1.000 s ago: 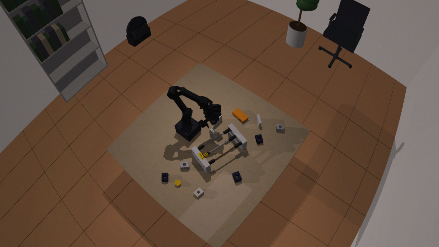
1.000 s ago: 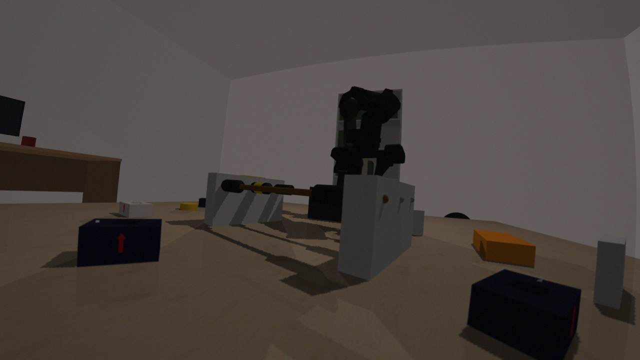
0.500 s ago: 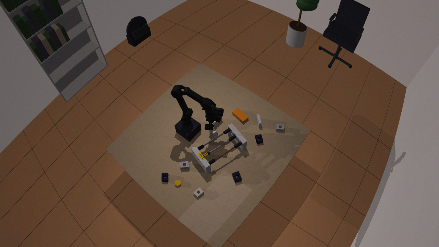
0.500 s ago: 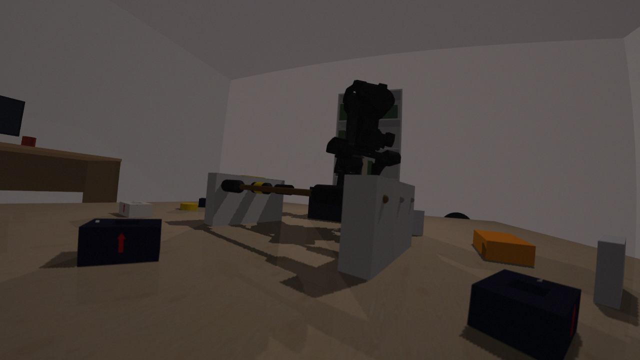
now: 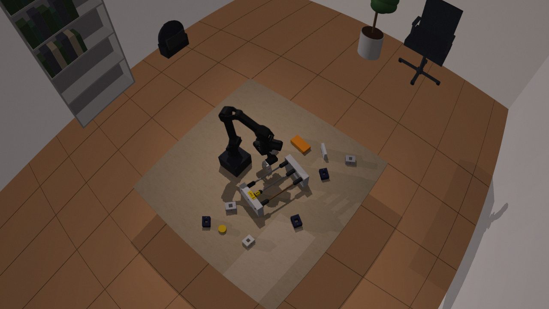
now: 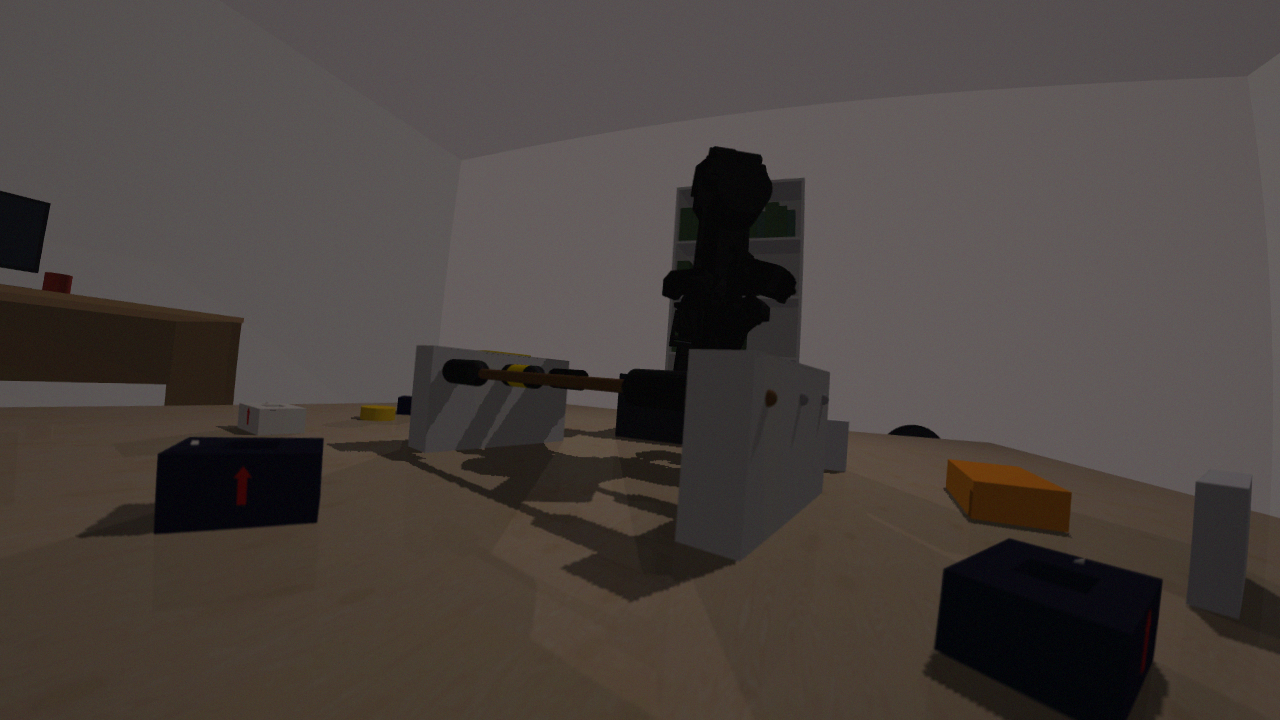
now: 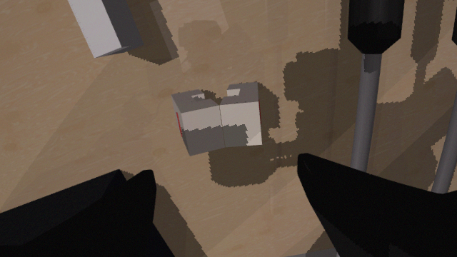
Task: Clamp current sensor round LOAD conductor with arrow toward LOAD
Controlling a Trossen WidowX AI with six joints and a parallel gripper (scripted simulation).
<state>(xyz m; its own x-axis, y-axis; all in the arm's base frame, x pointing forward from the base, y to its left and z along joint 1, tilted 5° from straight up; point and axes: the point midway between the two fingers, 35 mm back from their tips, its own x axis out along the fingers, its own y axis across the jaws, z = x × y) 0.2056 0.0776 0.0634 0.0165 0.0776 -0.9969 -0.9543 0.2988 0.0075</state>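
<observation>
The split-core sensor (image 7: 222,119) (image 5: 265,165) is a small grey-white block of two halves with thin red marks on its outer sides. It stands on the table, left of a grey conductor (image 7: 364,118) in the wrist view and clear of it. My gripper (image 7: 227,171) (image 5: 270,158) is open and empty, hovering above the sensor without touching it. The rack holds three conductors (image 5: 268,180) between two white end blocks (image 5: 297,169) (image 6: 751,447). A yellow marker (image 5: 252,194) sits at the near-left end block (image 5: 257,207). In the exterior view the end block hides the sensor and my fingers.
Several dark blue and white sensor-like boxes lie around the rack, such as the blue ones (image 5: 324,174) (image 5: 296,220) and a white one (image 5: 230,206). An orange block (image 5: 300,143), a white slab (image 5: 324,150) and a yellow disc (image 5: 222,228) also lie on the table. The arm's base (image 5: 234,161) stands behind the rack.
</observation>
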